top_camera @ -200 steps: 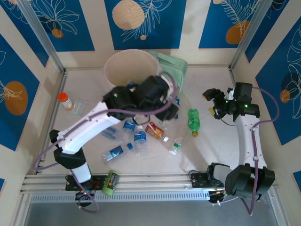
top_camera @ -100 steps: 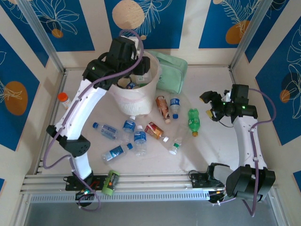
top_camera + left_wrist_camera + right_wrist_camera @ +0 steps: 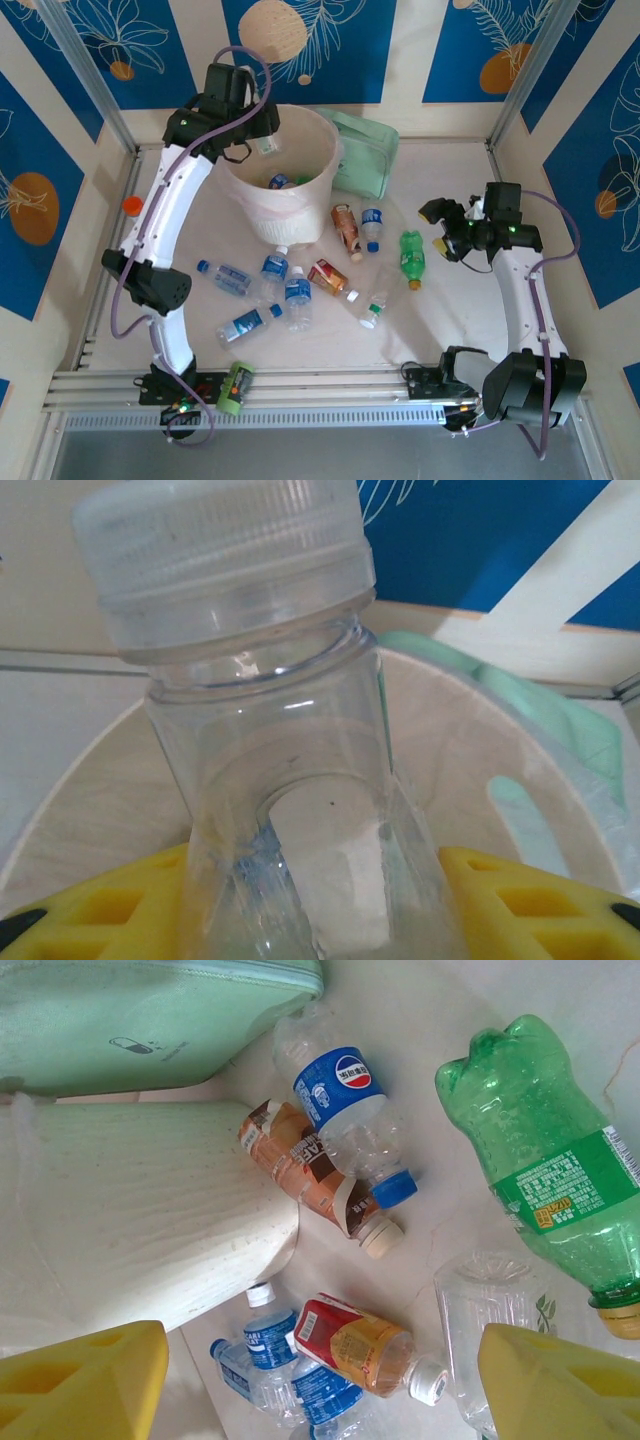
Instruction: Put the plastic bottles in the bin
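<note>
Clamping a clear bottle (image 3: 270, 730) low on its body, the left gripper (image 3: 320, 900) held it cap-up between its yellow fingers (image 3: 110, 910), directly over the bin (image 3: 470, 770). The cream rim curved behind the bottle on both sides. From the top camera, that gripper hung above the far-left part of the rim, close to the back wall, and a few bottles lay inside the bin. The mint-green case (image 3: 365, 160) sat tight beside the bin's far-right side, with no room between them.

The right gripper (image 3: 320, 1370) stood with its jaws wide apart and nothing between them, above the table (image 3: 450, 320) and well to the right of the bin. Below it lay a green soda bottle (image 3: 540, 1150) with a crushed clear bottle (image 3: 495, 1310) just beside it. A red-labelled bottle (image 3: 350, 1345) lay near them. At the bin's foot, a brown-labelled bottle (image 3: 310, 1185) touched a blue-labelled bottle (image 3: 345, 1110). More water bottles (image 3: 270, 295) crowded the table in front of the bin. Bare table lay open to the right of the green soda bottle, up to the side wall, and along the near edge by the rail.
</note>
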Controlling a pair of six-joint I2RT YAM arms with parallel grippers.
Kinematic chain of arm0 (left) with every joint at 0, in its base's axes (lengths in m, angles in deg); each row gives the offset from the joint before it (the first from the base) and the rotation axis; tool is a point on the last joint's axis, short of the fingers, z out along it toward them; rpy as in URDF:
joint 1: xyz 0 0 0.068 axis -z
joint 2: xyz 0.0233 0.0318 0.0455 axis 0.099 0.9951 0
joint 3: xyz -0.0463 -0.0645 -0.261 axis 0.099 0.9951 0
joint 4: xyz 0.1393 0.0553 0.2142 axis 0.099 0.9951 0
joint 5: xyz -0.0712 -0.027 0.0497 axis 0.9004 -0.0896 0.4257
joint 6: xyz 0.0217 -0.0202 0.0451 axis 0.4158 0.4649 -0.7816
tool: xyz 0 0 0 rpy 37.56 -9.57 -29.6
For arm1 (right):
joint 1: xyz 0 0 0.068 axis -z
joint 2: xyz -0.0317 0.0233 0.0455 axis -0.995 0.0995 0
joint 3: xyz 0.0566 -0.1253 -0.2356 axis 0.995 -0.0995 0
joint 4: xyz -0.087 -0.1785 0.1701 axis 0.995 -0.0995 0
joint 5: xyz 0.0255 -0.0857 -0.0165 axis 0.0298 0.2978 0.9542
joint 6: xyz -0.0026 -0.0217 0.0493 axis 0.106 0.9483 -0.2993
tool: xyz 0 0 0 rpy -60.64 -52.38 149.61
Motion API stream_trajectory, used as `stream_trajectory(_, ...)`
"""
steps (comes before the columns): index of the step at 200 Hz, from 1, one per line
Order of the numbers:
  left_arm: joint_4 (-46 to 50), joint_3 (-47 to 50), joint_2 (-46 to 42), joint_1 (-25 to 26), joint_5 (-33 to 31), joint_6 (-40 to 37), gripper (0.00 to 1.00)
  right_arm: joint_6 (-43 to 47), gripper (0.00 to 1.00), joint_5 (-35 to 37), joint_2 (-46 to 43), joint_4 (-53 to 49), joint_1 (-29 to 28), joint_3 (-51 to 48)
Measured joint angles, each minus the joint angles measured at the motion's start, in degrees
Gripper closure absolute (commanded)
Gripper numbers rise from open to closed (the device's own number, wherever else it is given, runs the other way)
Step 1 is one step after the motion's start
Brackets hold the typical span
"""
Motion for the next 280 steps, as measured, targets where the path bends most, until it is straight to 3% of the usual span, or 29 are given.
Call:
stream_trajectory(57,0.1,5.7,0.2,-0.4,0.0,-2.2,0.48,0.0,0.19,0.4,0.0,0.0,-0.6,-1.0)
stream_trajectory(152,0.5,6.3,0.7,-0.4,0.4,-4.0,0.21,0.2,0.18,1.3,0.3,0.0,-1.0,-1.5)
stream_trajectory(201,0.5,6.4,-0.7,-0.4,1.5,-3.6,0.18,0.8,0.12,2.4,1.6,-0.5,-1.6,-1.4)
stream_trajectory(236,0.0,9.1,-7.4,-0.4,3.2,-2.1,0.16,3.5,0.09,5.8,6.5,-5.0,-1.9,2.4)
stream_trajectory(280,-2.1,20.3,-23.6,-1.2,3.9,-0.1,0.15,6.6,0.09,12.2,13.6,-9.1,-4.1,6.3)
